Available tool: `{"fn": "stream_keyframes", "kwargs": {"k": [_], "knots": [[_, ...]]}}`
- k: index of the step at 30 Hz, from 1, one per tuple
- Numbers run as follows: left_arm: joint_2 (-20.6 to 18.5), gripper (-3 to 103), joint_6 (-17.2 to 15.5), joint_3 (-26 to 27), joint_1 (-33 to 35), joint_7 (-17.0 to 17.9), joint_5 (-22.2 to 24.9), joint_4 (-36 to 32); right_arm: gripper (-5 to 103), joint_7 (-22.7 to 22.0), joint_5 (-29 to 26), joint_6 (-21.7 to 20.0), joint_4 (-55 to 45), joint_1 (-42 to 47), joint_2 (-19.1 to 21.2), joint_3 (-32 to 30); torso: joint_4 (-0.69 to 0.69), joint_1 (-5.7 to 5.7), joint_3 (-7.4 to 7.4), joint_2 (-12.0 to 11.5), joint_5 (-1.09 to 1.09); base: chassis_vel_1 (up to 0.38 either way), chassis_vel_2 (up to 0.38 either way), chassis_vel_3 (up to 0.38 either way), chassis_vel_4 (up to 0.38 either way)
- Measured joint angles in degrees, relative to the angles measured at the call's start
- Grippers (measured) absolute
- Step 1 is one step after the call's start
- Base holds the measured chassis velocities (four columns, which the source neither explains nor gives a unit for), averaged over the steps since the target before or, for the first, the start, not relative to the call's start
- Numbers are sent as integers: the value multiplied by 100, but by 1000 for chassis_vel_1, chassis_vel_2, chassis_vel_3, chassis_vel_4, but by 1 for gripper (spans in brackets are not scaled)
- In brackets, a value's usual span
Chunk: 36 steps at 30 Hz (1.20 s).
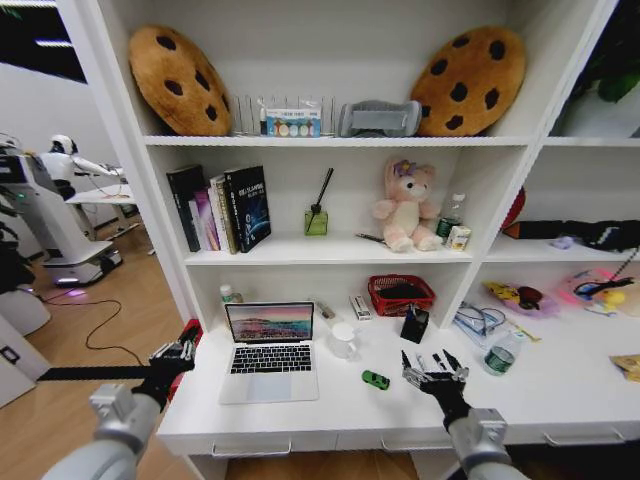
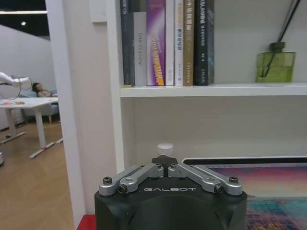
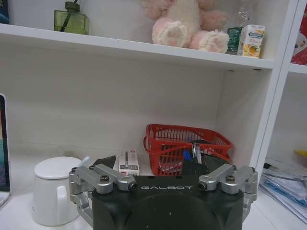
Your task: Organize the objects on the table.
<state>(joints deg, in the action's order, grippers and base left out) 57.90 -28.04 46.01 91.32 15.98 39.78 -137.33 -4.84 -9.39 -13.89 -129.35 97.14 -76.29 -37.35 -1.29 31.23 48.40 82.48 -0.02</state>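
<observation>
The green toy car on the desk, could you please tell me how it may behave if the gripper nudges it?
The green toy car looks tiny and probably light. If its wheels turn, it may roll across the smooth white table rather than stay put. Its low shape makes tipping seem unlikely.

white table point(image 1: 560, 395), open laptop point(image 1: 270, 352), green toy car point(image 1: 375, 379), white mug point(image 1: 343, 340)
</observation>
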Motion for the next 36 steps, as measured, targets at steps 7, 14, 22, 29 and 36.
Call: {"fn": "stream_keyframes", "kwargs": {"k": [7,14,22,29,36], "knots": [[-940,0,-920,-632,-1239,1002,1453,277,100,172,-151,-26,18,-105,89,5,-4,0,0,0,2,0,0,0,0],[-932,0,-1045,-1880,-2642,1145,1612,924,100,192,-18,-13,22,-146,33,33,-5,0,0,0,0,0,0,0,0],[-843,0,-1410,-2799,-3775,1360,2377,1320,100,193,200,28,-95,79,-45,-2,-4,-1,-1,1,2,0,0,0,0],[-705,0,-1441,-3767,-4779,1583,2651,1914,100,194,310,74,47,41,-176,54,-6,0,0,1,3,0,0,0,0],[-517,0,-1438,-4434,-5438,2168,3118,2296,100,196,354,129,162,42,-239,59,-6,0,-1,1,2,0,0,0,0]]}}
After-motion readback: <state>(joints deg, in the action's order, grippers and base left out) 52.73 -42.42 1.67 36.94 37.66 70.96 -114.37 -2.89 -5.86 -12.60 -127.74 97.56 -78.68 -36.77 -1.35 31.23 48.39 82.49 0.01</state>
